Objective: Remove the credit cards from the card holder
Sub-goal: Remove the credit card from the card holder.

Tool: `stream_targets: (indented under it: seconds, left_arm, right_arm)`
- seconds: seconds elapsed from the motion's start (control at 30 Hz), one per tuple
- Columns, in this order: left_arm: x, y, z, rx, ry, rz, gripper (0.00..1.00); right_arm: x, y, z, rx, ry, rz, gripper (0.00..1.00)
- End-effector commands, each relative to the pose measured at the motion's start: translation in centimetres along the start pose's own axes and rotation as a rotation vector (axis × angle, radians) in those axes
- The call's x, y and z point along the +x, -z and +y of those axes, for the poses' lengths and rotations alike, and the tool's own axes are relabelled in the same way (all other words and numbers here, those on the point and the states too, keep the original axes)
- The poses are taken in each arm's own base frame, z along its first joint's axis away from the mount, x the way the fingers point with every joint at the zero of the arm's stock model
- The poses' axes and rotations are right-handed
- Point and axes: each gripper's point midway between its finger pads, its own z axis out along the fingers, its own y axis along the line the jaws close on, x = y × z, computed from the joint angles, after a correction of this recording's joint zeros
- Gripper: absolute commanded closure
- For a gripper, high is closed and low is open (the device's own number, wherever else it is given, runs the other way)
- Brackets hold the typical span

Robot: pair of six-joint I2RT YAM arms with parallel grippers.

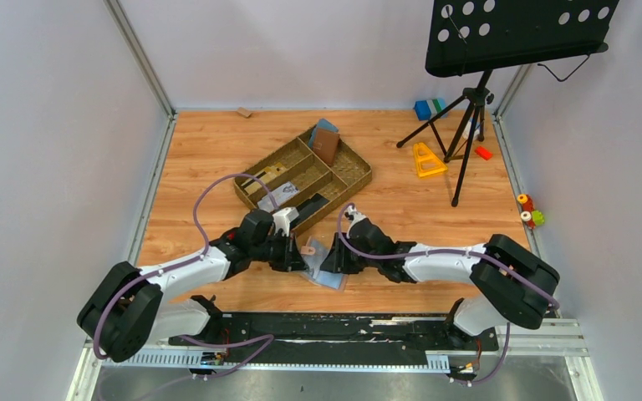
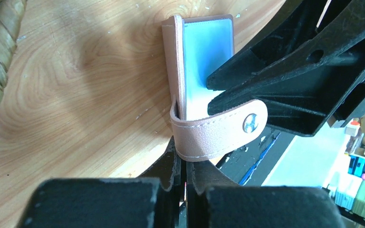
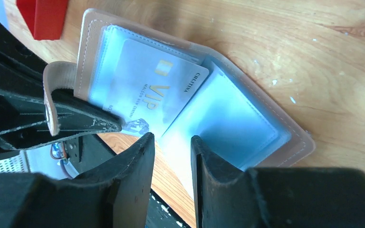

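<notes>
The card holder (image 1: pixel 332 274) lies open on the wood between my two grippers, tan outside and blue-grey inside (image 3: pixel 237 114). A pale credit card (image 3: pixel 157 95) marked VIP sits in its left panel. My left gripper (image 1: pixel 301 251) is shut on that panel's edge by the tan closing tab (image 2: pixel 214 135), with its fingertips (image 2: pixel 185 159) pressed together under the tab. In the left wrist view the panel (image 2: pixel 204 52) stands upright. My right gripper (image 3: pixel 170 140) is open, and its fingers straddle the holder's near edge at the fold without pinching it.
A woven divided tray (image 1: pixel 366 177) stands behind the grippers, with a brown wallet (image 1: pixel 326 144) in its far end. A music stand's tripod (image 1: pixel 468 109), a yellow wedge (image 1: pixel 426 159) and small toys (image 1: pixel 528 213) are at the back right. A red block (image 3: pixel 47 16) lies beside the holder.
</notes>
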Motion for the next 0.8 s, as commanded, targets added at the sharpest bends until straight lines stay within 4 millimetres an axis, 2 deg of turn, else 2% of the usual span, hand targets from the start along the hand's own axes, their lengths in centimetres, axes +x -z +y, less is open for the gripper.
stream_targets:
  seconds: [0.0,0.17,0.2,0.23,0.37,0.53,0.7,0.77]
  left_arm:
    - [-0.9,0.0,-0.7,0.024,-0.005,-0.028,1.0]
    - [-1.5,0.8,-2.6,0.12,0.042,-0.088,1.0]
    - [-1.9,1.1,-3.2,0.151,0.046,-0.108,1.0]
    - [-1.9,1.4,-3.6,0.172,0.059,-0.116,1.0]
    - [-2.4,2.6,-5.4,0.27,0.093,-0.156,1.0]
    - [-3.3,4.0,-8.6,0.439,0.108,-0.187,1.0]
    - [-3.7,4.6,-9.7,0.492,0.096,-0.197,1.0]
    - [-3.8,4.8,-10.0,0.504,0.099,-0.202,1.0]
  right_arm:
    - [-0.8,0.7,0.1,-0.065,-0.043,-0.044,0.65]
    - [-1.1,1.0,-0.3,-0.144,-0.123,-0.041,0.67]
    - [-0.6,1.4,-0.7,-0.178,-0.151,-0.036,0.66]
    - [-1.4,1.8,0.1,-0.244,-0.164,-0.066,0.65]
    - [-1.7,3.2,1.4,-0.38,-0.163,-0.1,0.55]
    - [-2.0,4.5,3.5,-0.506,-0.169,-0.109,0.59]
    - [-2.4,5.7,4.7,-0.576,-0.18,-0.123,0.62]
    - [-2.7,6.4,5.2,-0.605,-0.188,-0.135,0.66]
